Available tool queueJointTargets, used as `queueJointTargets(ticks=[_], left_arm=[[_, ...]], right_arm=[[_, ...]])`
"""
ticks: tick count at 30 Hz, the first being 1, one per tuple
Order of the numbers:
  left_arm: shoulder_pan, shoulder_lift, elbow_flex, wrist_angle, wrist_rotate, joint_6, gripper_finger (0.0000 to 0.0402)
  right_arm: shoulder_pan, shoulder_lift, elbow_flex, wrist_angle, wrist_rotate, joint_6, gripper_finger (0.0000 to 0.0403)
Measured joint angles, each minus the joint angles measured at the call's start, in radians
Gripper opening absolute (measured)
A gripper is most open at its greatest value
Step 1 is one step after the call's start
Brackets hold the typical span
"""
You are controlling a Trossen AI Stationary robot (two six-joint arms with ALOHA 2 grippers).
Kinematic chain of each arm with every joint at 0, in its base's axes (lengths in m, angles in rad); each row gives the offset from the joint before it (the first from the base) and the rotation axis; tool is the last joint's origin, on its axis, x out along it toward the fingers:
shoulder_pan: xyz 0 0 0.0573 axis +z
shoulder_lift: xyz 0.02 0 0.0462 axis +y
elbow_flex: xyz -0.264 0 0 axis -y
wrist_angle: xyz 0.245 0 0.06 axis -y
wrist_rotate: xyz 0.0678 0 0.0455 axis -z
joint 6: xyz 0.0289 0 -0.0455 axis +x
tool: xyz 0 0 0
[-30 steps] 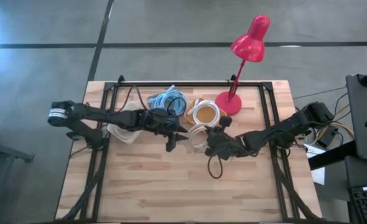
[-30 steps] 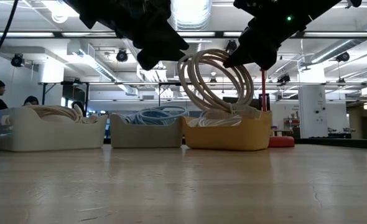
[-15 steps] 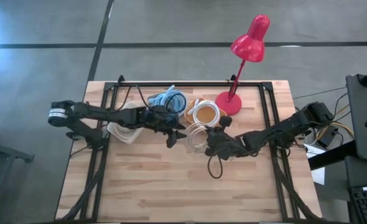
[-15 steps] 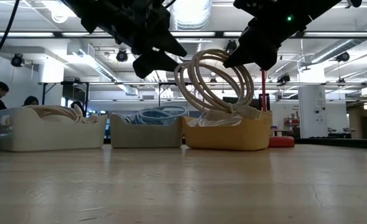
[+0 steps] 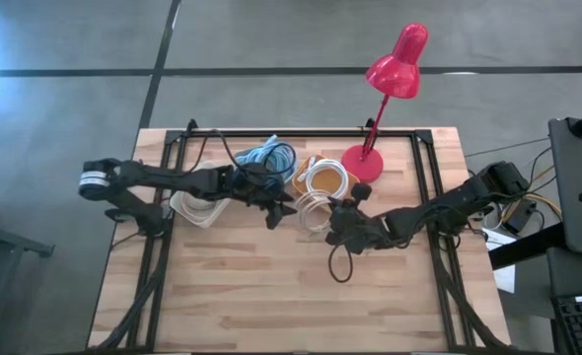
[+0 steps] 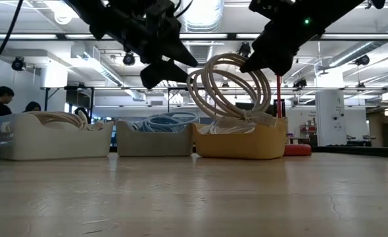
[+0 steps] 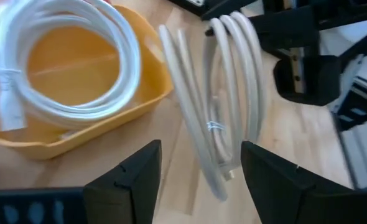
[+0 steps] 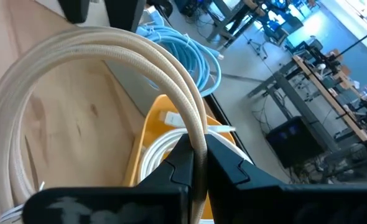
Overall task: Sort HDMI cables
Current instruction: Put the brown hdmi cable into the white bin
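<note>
My right gripper (image 5: 336, 219) is shut on a tan coiled cable (image 5: 313, 212) and holds it in the air just near of the yellow bin (image 5: 301, 166). The coil stands on edge in the low view (image 6: 230, 89). My left gripper (image 5: 282, 207) is open just left of the coil. In the left wrist view (image 7: 199, 180) its fingers stand on either side of the coil's near edge (image 7: 224, 118) without touching it. White coils (image 5: 326, 177) lie in the yellow bin, light blue coils (image 5: 268, 158) in the grey bin, and tan coils (image 5: 200, 202) in the cream bin. My right gripper pinches the coil's bundled turns (image 8: 195, 134) between its two fingers, several turns together, at the loop's upper right part (image 6: 258, 74). The fingers slant down from the table's right and lie across the strands. The coil hangs on edge, tilted, clear of the table.
Three bins stand in a row at the back: cream (image 6: 52, 141), grey (image 6: 154, 143), yellow (image 6: 240, 146). A red desk lamp (image 5: 370, 158) stands behind the yellow bin on the right. A black wire loop (image 5: 340, 266) hangs below my right arm. The table's near half is bare wood.
My left gripper has gone a little toward the table's far edge and toward the held coil, turning as it went. My right gripper has kept its hold, and the coil stays lifted and on edge.
</note>
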Motion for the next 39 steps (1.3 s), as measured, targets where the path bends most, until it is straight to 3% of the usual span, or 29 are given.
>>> queueJointTargets(ticks=[5,11,29,33,39], left_arm=[[0.003,0.056,0.002,0.066,0.063,-0.018,0.0214],[0.002,0.100,0.001,0.257,0.219,-0.033,0.0214],[0.002,0.112,0.002,0.273,0.185,0.025,0.0212],[0.002,0.111,0.002,0.278,0.185,0.033,0.0184],[0.002,0.109,0.002,0.267,0.183,0.045,0.0094]], right_arm=[[0.000,0.000,0.000,0.017,0.000,-0.001,0.0018],[-0.003,-0.001,-0.001,0.034,0.000,-0.014,0.0018],[-0.004,-0.001,-0.001,0.161,-0.005,-0.032,0.0019],[-0.004,0.000,-0.001,0.160,-0.007,0.006,0.0028],[-0.005,0.000,-0.001,0.160,-0.017,0.003,0.0055]])
